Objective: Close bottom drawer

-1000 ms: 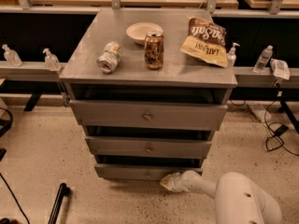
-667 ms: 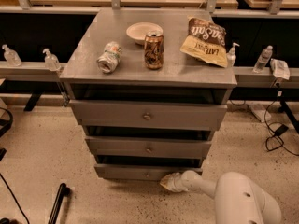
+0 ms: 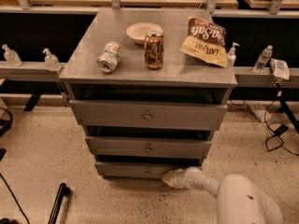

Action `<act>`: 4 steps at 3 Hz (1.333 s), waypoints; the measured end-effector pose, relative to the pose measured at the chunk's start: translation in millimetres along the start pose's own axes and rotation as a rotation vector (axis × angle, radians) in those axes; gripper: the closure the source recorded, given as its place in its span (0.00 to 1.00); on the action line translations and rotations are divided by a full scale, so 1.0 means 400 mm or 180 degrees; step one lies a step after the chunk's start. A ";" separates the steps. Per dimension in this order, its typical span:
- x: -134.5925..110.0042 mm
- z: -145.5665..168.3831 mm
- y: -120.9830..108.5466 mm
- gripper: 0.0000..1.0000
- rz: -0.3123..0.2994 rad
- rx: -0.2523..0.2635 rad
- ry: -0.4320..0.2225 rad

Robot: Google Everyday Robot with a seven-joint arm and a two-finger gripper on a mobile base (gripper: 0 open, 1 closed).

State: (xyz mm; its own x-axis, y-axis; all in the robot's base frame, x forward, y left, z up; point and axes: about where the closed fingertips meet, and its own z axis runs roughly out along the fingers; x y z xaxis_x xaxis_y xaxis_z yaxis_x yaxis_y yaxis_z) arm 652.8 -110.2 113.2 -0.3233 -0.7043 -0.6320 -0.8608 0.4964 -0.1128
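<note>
The bottom drawer has gone in a little since the earlier frames: the end effector has moved slightly up and forward, and the things on the bench lie as before.

Nearest is the arm, white, smooth and rounded, which reaches in from the lower right just above the speckled floor. Its end effector, pale and cone-shaped, is at the right end of the bottom drawer and seems to touch the front. It is pressed together.

The bottom drawer is the lowest and slimmest front, of grey scuffed wood with a small round metal knob. A dark gap shows above it. Over it come the middle drawer and the wider top drawer, both of the same grey wood.

On the flat grey bench lie a crushed bottle on its side, an upright brown can, a shallow cream bowl behind the can, and a crinkled chip bag at the right.
</note>
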 end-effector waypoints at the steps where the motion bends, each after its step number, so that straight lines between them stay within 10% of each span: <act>1: -0.007 -0.002 -0.030 1.00 0.0053 0.0009 -0.0040; 4: -0.009 -0.004 -0.025 1.00 0.0063 -0.0006 -0.0057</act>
State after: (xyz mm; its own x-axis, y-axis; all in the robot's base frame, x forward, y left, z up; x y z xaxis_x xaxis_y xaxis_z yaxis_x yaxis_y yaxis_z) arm 662.0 -113.6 117.8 -0.3331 -0.6852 -0.6478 -0.8550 0.5091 -0.0989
